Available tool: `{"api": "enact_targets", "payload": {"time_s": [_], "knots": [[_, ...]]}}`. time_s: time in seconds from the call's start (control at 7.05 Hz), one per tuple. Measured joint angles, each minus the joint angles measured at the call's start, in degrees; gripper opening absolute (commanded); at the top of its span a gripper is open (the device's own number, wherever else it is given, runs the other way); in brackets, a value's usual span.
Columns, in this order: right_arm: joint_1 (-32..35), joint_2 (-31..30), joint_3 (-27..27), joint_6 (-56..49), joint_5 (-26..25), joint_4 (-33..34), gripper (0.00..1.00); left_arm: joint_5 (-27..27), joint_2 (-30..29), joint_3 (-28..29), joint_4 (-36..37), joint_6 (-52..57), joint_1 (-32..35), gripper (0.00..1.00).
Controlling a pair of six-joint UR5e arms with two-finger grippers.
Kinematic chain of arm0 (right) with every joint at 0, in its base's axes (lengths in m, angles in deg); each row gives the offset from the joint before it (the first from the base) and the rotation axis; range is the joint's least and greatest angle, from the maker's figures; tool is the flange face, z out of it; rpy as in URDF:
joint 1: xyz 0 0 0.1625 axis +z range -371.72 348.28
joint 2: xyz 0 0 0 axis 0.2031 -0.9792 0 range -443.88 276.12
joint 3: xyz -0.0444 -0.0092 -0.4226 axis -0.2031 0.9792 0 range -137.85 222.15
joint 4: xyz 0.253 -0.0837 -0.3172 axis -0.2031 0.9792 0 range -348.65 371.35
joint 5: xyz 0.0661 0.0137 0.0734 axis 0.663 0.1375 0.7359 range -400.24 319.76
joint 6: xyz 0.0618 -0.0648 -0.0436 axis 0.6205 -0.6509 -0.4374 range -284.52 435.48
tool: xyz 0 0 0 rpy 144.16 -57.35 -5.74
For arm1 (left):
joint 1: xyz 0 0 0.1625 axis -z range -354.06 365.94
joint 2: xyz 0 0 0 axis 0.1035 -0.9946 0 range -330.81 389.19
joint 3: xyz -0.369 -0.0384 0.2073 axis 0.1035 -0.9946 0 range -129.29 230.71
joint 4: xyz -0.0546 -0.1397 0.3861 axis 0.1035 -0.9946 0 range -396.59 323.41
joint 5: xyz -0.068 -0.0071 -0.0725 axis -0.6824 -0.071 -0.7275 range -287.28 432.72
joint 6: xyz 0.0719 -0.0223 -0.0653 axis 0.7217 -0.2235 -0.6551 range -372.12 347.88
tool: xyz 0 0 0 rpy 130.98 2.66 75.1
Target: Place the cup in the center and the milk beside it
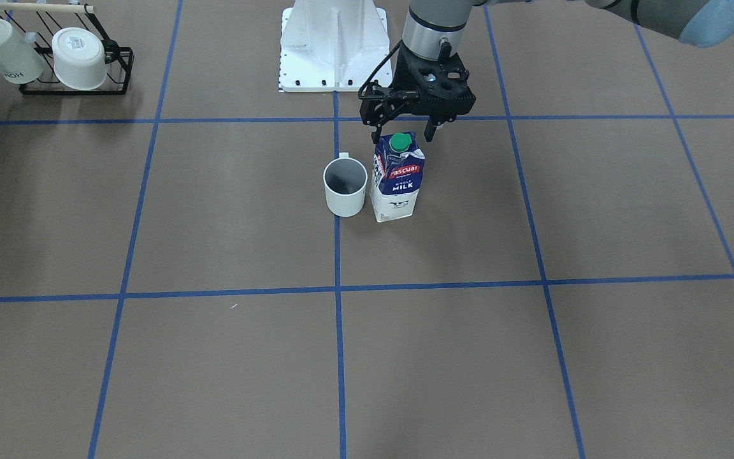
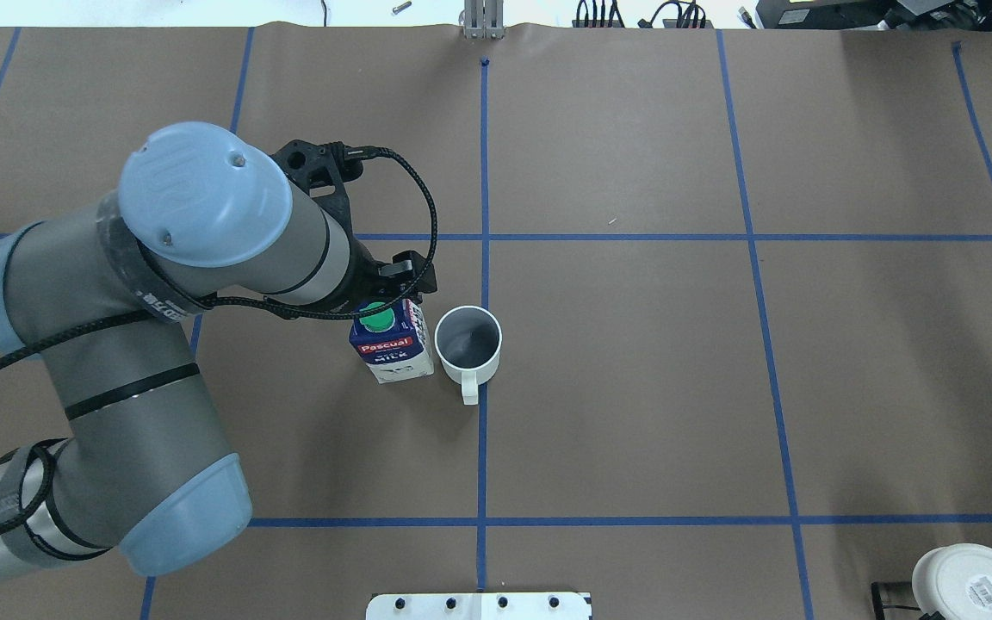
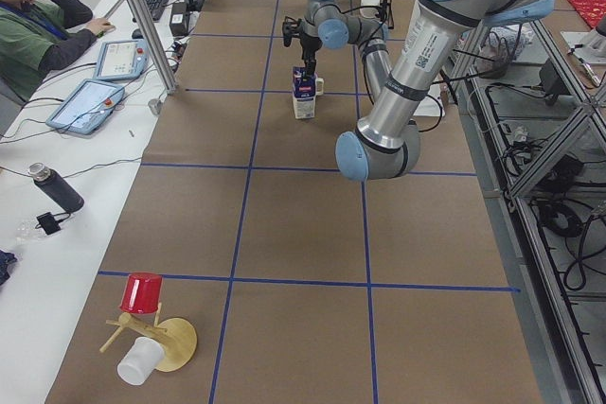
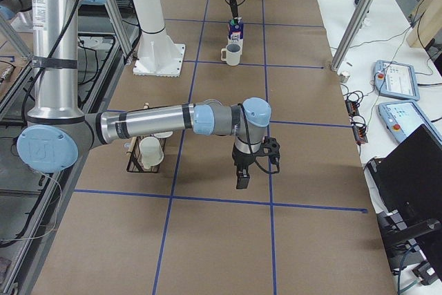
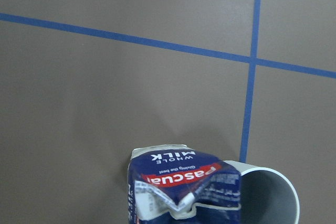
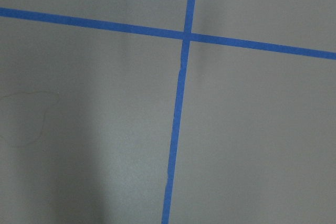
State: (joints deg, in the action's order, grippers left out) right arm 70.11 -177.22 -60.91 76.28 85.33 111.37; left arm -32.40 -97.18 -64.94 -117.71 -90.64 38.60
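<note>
The left gripper [image 1: 403, 137] hangs over the milk [image 1: 397, 182] with its fingers [image 1: 376, 132] spread wide and holding nothing. One finger sits to each side of the carton's green cap and a little above it, clear of the carton. The milk stands upright directly beneath the gap between the fingers, with its red band and the word "MILK" facing away from the robot.

The cup [image 1: 345, 188] stands upright just outside the finger on the robot's right side, just beside the milk and lower than the fingertips. Its dark inside is open to the top and its small handle points toward the robot's base. It rests in the center [image 1: 316, 242], with the blue tape line [image 1: 338, 261] running under it. In the left wrist view the carton's top and the cup's rim lie at the bottom edge, below where the fingers reach.

The right gripper [image 4: 242, 177] shows only in the right side view, pointing down toward the table [image 1: 596, 210] well apart from the cup and milk, and whether its fingers are spread or closed cannot be told. Its wrist view shows only brown surface and a tape crossing.

Far from the left fingers, at the table's corner on the robot's right, a black wire rack [image 1: 120, 64] holds a white tub [image 1: 80, 60] and a translucent cup [image 1: 5, 50], the tub upside down and the cup tipped on its side.
</note>
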Motion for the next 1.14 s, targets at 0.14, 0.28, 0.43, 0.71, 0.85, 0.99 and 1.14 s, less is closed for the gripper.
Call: {"api": "enact_targets", "payload": {"time_s": [0.14, 0.28, 0.43, 0.71, 0.85, 0.99, 1.14], "knots": [[0.0, 0.0, 0.0, 0.0, 0.0, 0.0, 1.0, -1.5, 0.2, -0.7, 0.3, 0.3, 2.4, 0.99], [0.0, 0.0, 0.0, -0.1, 0.0, 0.0, 1.0, -3.7, 1.1, -1.0, 0.9, 1.7, 5.5, 0.99], [0.0, -0.1, 0.1, -0.1, 0.0, 0.0, 1.0, -4.9, 3.2, -1.3, 1.5, 6.0, 8.3, 0.99], [0.0, -0.1, 0.1, -0.1, -0.1, -0.1, 1.0, -8.3, 10.3, -1.1, 1.8, 23.0, 16.0, 0.99], [0.0, -0.1, 0.1, -0.1, -0.1, -0.1, 1.0, -12.3, 15.0, 0.1, 1.7, 34.9, 22.4, 0.99], [0.0, -0.2, 0.1, -0.1, -0.1, 0.0, 1.0, -16.3, 19.2, 2.4, 1.4, 47.6, 29.3, 0.99], [0.0, -0.2, 0.2, -0.1, -0.1, 0.0, 1.0, -19.6, 22.6, 5.5, 1.2, 59.6, 36.2, 0.99]]}}
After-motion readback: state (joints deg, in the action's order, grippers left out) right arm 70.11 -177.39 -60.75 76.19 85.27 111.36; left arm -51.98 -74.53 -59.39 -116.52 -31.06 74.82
